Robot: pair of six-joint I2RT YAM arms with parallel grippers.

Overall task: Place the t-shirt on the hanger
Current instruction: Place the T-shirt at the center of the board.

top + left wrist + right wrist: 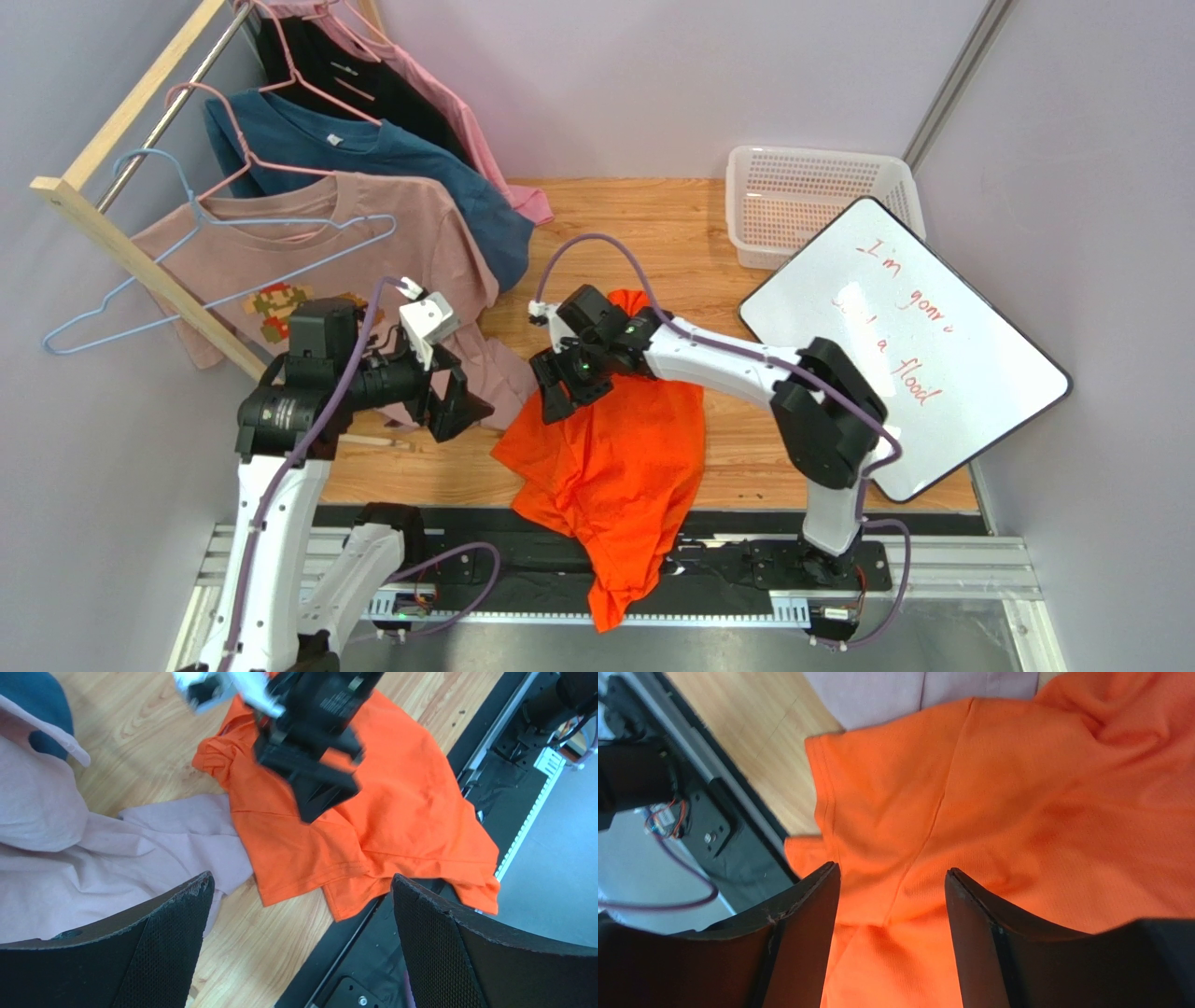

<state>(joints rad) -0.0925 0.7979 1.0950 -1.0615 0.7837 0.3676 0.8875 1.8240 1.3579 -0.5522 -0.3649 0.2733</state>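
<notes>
The bright orange t-shirt (pixel 631 462) (pixel 393 812) (pixel 1032 791) lies crumpled on the wooden table, its lower part hanging over the front edge. My right gripper (pixel 554 395) (pixel 892 871) hovers over the shirt's upper left part, open, with cloth below the gap but not pinched. It shows in the left wrist view as a black block (pixel 319 777) above the shirt. My left gripper (pixel 456 406) (pixel 298 885) stands wide open and holds nothing, just left of the shirt by the pink shirt's hem. The light-blue wire hanger (pixel 194 203) hangs bare on the rack at far left.
A dusty-pink printed shirt (pixel 281 252) (pixel 84 847) and a dark teal shirt (pixel 365 154) hang on pink hangers from the wooden rack (pixel 126 112). A white basket (pixel 814 196) and a tilted whiteboard (pixel 898 350) stand at right. A black rail (pixel 463 560) runs along the front.
</notes>
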